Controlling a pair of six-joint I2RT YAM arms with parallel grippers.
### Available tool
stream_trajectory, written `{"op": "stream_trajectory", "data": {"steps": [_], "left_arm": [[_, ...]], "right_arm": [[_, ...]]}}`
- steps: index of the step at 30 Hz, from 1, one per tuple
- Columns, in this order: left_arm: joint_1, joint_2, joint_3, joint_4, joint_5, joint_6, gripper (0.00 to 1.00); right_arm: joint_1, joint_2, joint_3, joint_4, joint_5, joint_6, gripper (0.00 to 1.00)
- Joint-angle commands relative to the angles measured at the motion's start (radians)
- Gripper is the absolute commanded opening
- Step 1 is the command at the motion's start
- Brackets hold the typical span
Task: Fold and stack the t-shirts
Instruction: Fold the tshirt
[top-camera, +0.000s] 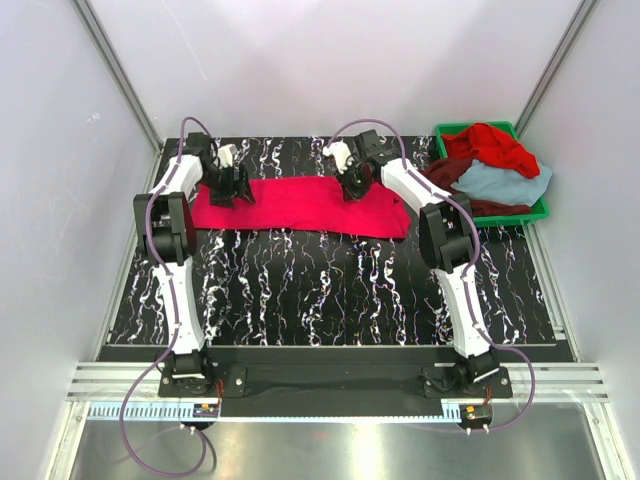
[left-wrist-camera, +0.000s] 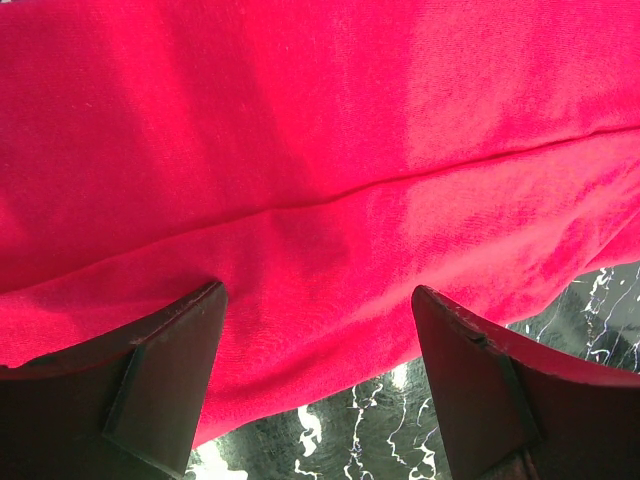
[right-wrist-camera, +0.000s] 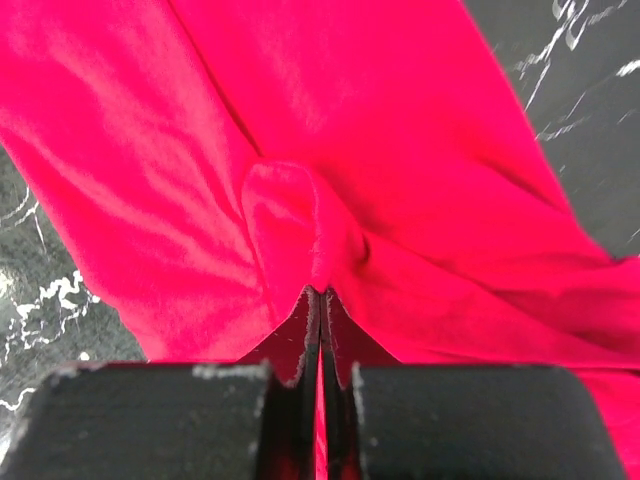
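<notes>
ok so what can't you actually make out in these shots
Top view: maroon t-shirt mostly buried under the red t-shirt and blue-grey t-shirt in the green bin.
Left wrist: frame edges cut off the crimson-pink t-shirt; whether the open left claw touches it is unclear.
Right wrist: which part of it the right claw pinches; too close.

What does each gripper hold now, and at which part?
The right gripper is shut on a pinched-up fold of the pink shirt. The left gripper is open over the same shirt and holds nothing.
</notes>
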Motion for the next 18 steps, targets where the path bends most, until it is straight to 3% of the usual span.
{"op": "stream_trajectory", "data": {"steps": [1, 14, 17, 18], "left_arm": [[-0.005, -0.043, -0.017, -0.028, -0.033, 0.015, 0.82], [-0.014, -0.057, -0.032, -0.031, -0.034, 0.018, 0.83], [-0.016, -0.059, -0.034, -0.032, -0.033, 0.018, 0.83], [-0.016, -0.059, -0.035, -0.031, -0.033, 0.016, 0.83]], "right_arm": [[0.02, -0.04, 0.056, 0.06, 0.014, -0.033, 0.0], [0.048, 0.061, 0.149, 0.175, 0.175, -0.148, 0.04], [0.057, 0.089, 0.167, 0.184, 0.21, -0.154, 0.14], [0.058, 0.103, 0.17, 0.187, 0.221, -0.151, 0.23]]}}
